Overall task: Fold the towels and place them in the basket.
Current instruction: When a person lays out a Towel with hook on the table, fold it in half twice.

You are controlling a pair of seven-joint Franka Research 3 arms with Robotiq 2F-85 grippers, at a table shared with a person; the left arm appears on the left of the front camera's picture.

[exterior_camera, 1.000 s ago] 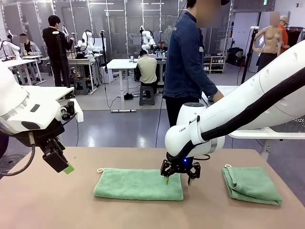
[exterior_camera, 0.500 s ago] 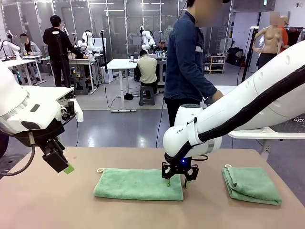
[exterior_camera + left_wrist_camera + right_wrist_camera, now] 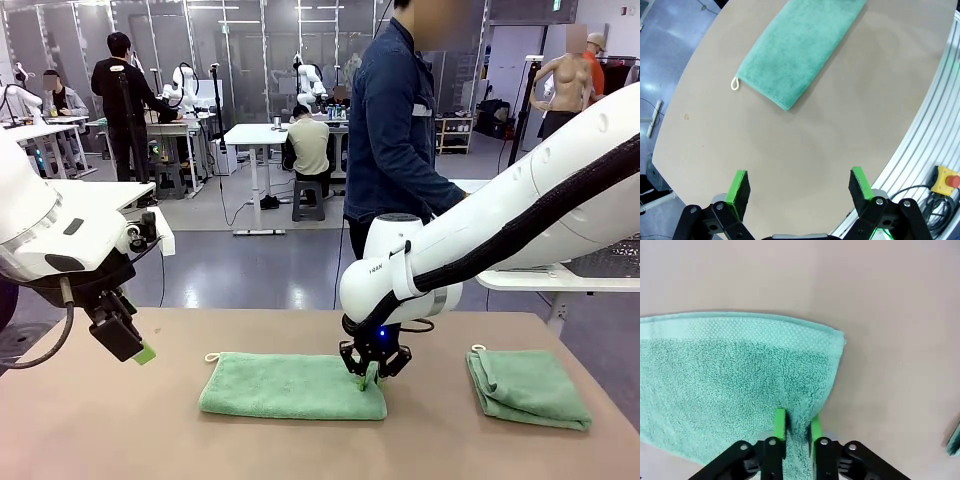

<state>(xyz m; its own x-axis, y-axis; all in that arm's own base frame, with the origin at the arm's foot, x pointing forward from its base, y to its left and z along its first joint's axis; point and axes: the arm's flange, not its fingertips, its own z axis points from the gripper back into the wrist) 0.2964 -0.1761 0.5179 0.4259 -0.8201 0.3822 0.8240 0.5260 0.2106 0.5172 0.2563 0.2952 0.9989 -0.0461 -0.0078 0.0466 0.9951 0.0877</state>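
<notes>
text: none legible | right arm (image 3: pixel 400 268): small dark print on white casing, too small to read | towels, table: no print

Beyond my tan table (image 3: pixel 120 440), the grey floor (image 3: pixel 250 270) runs back into a wide workroom. A white desk (image 3: pixel 262 135) stands mid-room; just to its right a person in a pale top (image 3: pixel 307 145) sits on a stool (image 3: pixel 308 198), back toward me. Left of that desk, a person in black (image 3: pixel 118 95) stands by cluttered benches (image 3: pixel 40 130). Behind the desk, glass partitions (image 3: pixel 240 60) line the far wall. Right of it, nearer my table, a person in a denim jacket (image 3: pixel 392 130) stands.
</notes>
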